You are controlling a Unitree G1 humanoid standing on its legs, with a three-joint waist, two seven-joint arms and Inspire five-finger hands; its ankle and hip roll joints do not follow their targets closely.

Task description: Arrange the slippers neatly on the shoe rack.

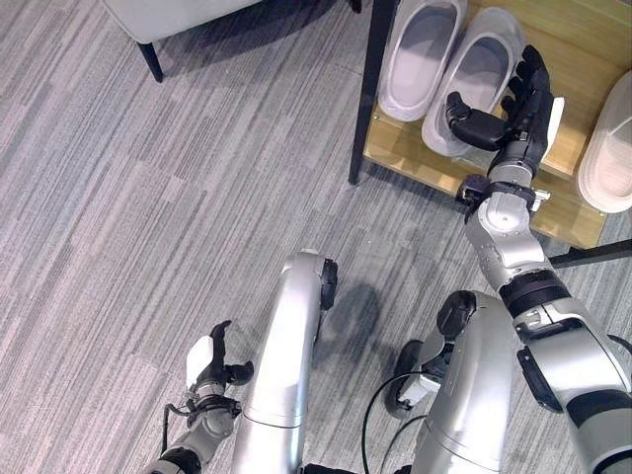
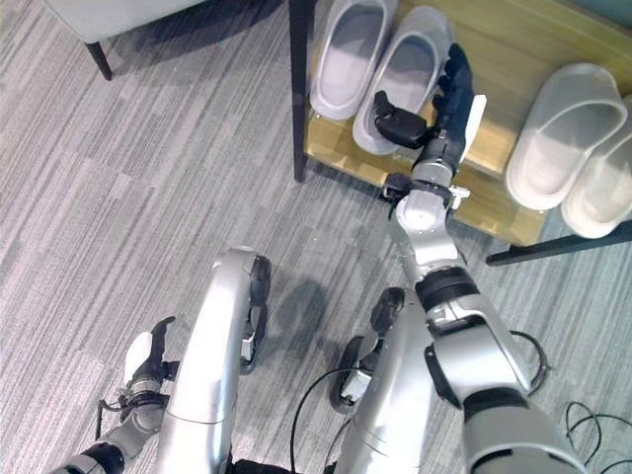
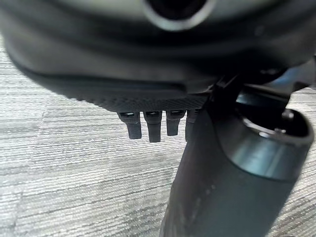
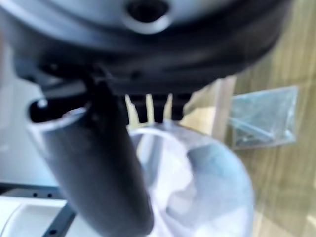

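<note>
In the left eye view, the right hand (image 1: 513,109) hovers over the wooden shoe rack with black metal posts (image 1: 573,59), its fingers straight and spread, the thumb out over the toe of the nearer pale grey open-heeled slipper (image 1: 474,79). That slipper lies beside its twin pale grey slipper (image 1: 423,54); both run lengthwise from front edge to back of the shelf, toes toward the front, the nearer one angled slightly so its toe juts at the front edge. My guess at the risk: a thumb brushing that overhanging toe could twist the slipper further or tip it off onto the grey striped carpet floor (image 1: 148,247). The left hand (image 1: 212,365) hangs low by the floor, fingers relaxed and holding nothing.

In the right eye view, a second pale pair of slippers (image 2: 578,148) sits well apart on the same shelf, also askew.

In the left wrist view, short dark fingertips (image 3: 153,129) hang free above carpet.

In the right wrist view, the thumb (image 4: 98,173) crosses just before the slipper's opening; whether it touches, I cannot tell.
</note>
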